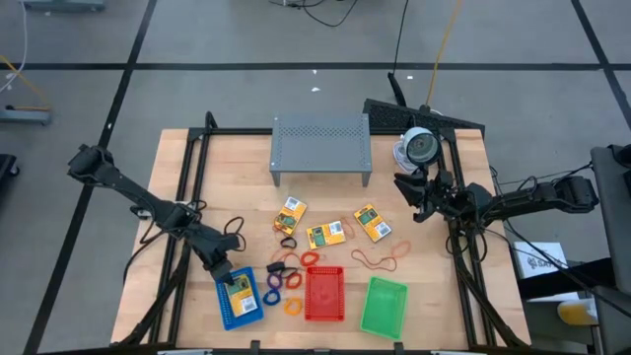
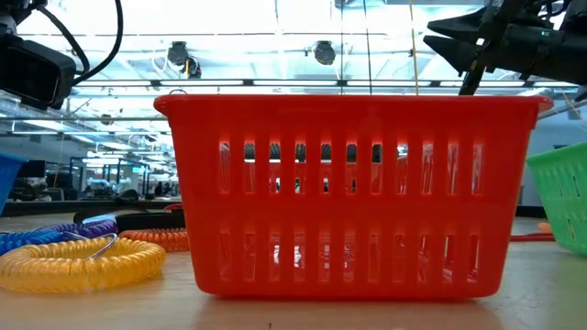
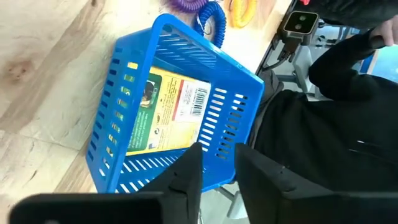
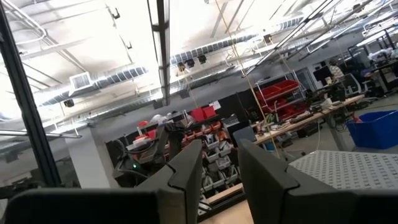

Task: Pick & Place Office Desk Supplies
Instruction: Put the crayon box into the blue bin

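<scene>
My left gripper (image 1: 223, 269) (image 3: 217, 168) hovers open over the near-left part of the table, just above the far-left rim of the blue mesh tray (image 1: 239, 299) (image 3: 174, 106). A yellow-and-green crayon box (image 3: 165, 112) lies flat inside that tray. Three more crayon boxes (image 1: 290, 215) (image 1: 326, 235) (image 1: 371, 222) lie on the table mid-field. The red tray (image 1: 324, 293) (image 2: 348, 192) and the green tray (image 1: 384, 306) stand beside the blue one. My right gripper (image 1: 412, 194) (image 4: 221, 168) waits raised at the table's right side, open and off everything.
Coiled rings (image 1: 275, 287) (image 2: 83, 257) and small dark pieces (image 1: 287, 242) lie between the blue and red trays. Reddish rubber bands (image 1: 375, 259) lie right of centre. The grey perforated shelf (image 1: 321, 148) and a round white-and-grey device (image 1: 419, 148) stand at the far side.
</scene>
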{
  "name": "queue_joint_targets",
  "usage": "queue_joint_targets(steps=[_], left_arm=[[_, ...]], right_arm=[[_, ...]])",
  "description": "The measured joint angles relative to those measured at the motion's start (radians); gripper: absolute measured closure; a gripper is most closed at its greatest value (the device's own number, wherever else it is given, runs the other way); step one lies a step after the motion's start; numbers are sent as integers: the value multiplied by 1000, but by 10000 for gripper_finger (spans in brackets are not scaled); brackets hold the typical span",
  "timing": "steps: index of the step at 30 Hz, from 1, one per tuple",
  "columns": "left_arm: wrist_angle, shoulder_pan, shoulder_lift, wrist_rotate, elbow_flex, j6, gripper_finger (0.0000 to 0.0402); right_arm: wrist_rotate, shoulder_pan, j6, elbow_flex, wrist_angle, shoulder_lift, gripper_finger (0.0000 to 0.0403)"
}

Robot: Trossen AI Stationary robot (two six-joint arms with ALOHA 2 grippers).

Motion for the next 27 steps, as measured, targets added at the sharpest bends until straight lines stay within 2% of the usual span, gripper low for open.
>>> queue_joint_targets(steps=[6,13,23,27], left_arm=[[33,19,-3,0,0,0,267],[187,72,-3,-9,0,50,259],[465,137,-3,-153,0,202,259],[516,163,-3,-207,0,286,259]], right_arm=[[0,0,0,0,0,0,310],[0,0,0,0,0,0,310],[0,0,0,0,0,0,310],[-1,0,0,0,0,0,310]])
